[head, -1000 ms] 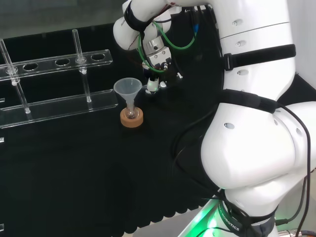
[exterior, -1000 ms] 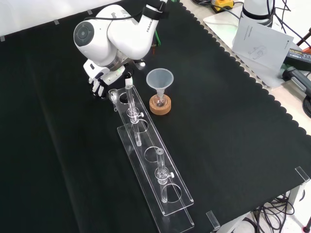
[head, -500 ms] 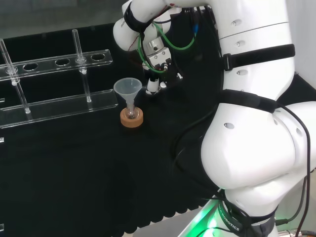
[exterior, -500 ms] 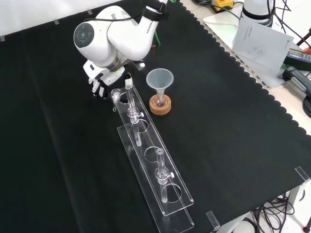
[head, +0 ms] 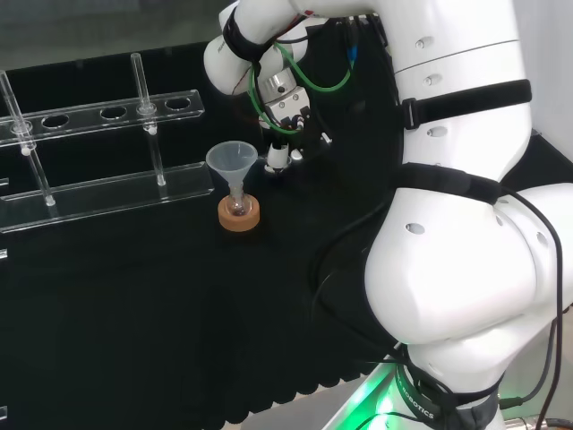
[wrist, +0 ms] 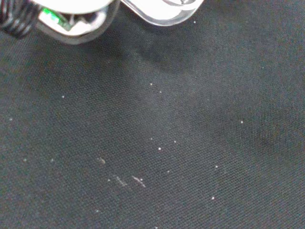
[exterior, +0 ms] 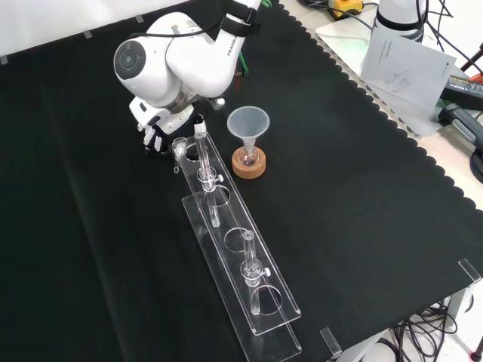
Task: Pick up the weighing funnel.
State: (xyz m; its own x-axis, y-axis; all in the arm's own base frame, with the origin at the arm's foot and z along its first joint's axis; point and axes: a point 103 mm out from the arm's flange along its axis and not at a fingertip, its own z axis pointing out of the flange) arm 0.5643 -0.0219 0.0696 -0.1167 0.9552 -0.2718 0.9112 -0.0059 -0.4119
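On the black cloth (exterior: 362, 211), in the front view, a long clear rack (exterior: 235, 260) lies from the lower middle up toward the arm, and some thin clear tubes (exterior: 202, 154) stand upright in it. Just to the right of the rack's far end stands the funnel (exterior: 248, 121), mouth up, with its stem in a small flask (exterior: 248, 154) that sits on a cork ring (exterior: 248, 164). At the far end of the rack, on its left side, there is a small clear piece that looks like the weighing funnel (exterior: 179, 146). The hand (exterior: 153, 136) is low over the cloth just to the left of this piece, under the big white link of the arm. I cannot tell whether the hand touches the piece, but it is partly open. From the head view, the hand (head: 279, 157) is just to the right of the funnel's (head: 231, 159) rim, near it but apart, and the rack (head: 107, 190) stands to the left. Seen from the wrist, the cloth (wrist: 157, 143) is close, with small white specks on it, and a blurred white part of the hand (wrist: 162, 9) is at the edge.
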